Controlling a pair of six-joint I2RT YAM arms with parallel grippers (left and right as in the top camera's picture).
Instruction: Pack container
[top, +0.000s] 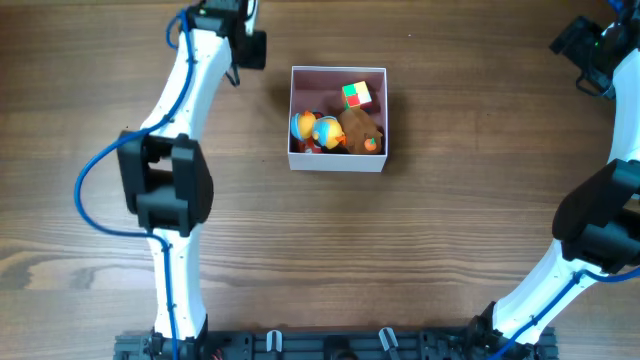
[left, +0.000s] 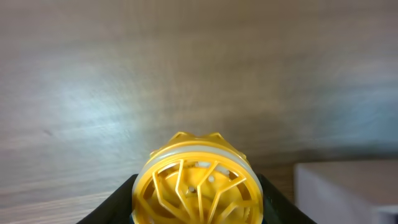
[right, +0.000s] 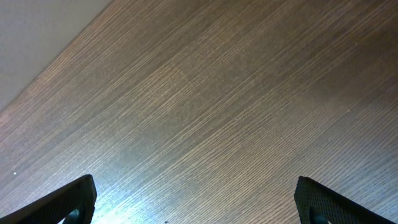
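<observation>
The container (top: 338, 160) is a square white-walled box with a pink inside at the table's upper middle. It holds a red, green and white cube (top: 356, 95), a brown toy (top: 360, 130) and two orange and blue toys (top: 316, 129). My left gripper (top: 250, 45) is left of the container, near the far edge. In the left wrist view it (left: 198, 208) is shut on a yellow spoked wheel toy (left: 198, 186); the container's white corner (left: 348, 193) shows at lower right. My right gripper (right: 196, 199) is open and empty over bare wood at the far right (top: 590, 50).
The wooden table (top: 420, 250) surrounds the container. The arm bases stand along the front edge (top: 330, 345). A pale strip past the table edge (right: 31, 37) shows in the right wrist view's upper left.
</observation>
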